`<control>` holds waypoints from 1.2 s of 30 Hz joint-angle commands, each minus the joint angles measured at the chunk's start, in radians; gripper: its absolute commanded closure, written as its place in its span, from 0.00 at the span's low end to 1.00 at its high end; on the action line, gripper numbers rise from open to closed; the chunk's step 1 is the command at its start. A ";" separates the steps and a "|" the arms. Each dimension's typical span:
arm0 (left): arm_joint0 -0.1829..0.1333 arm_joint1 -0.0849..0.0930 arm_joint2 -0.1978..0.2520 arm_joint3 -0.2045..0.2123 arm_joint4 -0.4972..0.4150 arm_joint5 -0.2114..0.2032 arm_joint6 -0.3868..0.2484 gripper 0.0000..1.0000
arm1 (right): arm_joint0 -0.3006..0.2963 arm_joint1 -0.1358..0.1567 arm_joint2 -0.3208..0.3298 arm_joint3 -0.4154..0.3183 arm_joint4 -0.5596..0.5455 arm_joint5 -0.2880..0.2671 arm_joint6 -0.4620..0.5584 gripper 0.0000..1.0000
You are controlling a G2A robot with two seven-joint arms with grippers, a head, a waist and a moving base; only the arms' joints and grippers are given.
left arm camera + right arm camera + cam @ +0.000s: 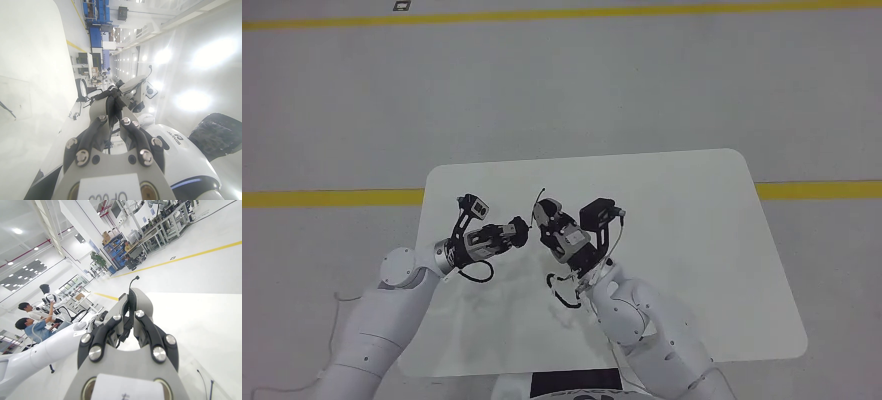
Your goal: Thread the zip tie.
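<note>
Top view shows both arms meeting over the middle of the white tabletop [692, 300], raised above its surface. The left end effector [520, 231] and the right end effector [542, 216] are nose to nose, their tips almost touching. A thin black strand, the zip tie [539, 200], rises from the right one.

In the right wrist view, the right end effector's fingers [140, 298] are pressed together on the zip tie. It is a narrow, flexible black strap. A short length stands out past the fingertips, curving slightly to one side, and ends in a small square head. The black shape seen between the fingers is the left end effector's dark tip behind them.

In the left wrist view, the left end effector's fingers [100, 106] are drawn close, with only a slim gap between the ribbed pads. They pinch a dark bit of the strap at their tips, right against the other end effector. A thin dark line continues back between them toward the palm. Beyond, the square head shows on its bent stalk above the right end effector.

Three more thin black strands [201, 377] lie flat on the tabletop, two near the edge in the right wrist view and one in the left wrist view, well apart from the held tie.
</note>
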 commanded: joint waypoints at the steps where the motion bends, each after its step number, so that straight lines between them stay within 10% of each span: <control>1: 0.000 0.000 0.000 0.000 0.000 0.000 0.000 1.00 | -0.001 0.001 0.000 -0.001 0.000 0.001 0.001 1.00; 19: 0.000 0.000 0.000 0.000 0.000 0.000 0.000 1.00 | -0.014 0.007 0.022 -0.027 0.044 0.004 -0.034 1.00; 36: 0.058 -0.007 -0.049 -0.214 0.154 0.000 0.113 1.00 | -0.060 0.022 0.084 -0.089 0.063 0.004 -0.065 1.00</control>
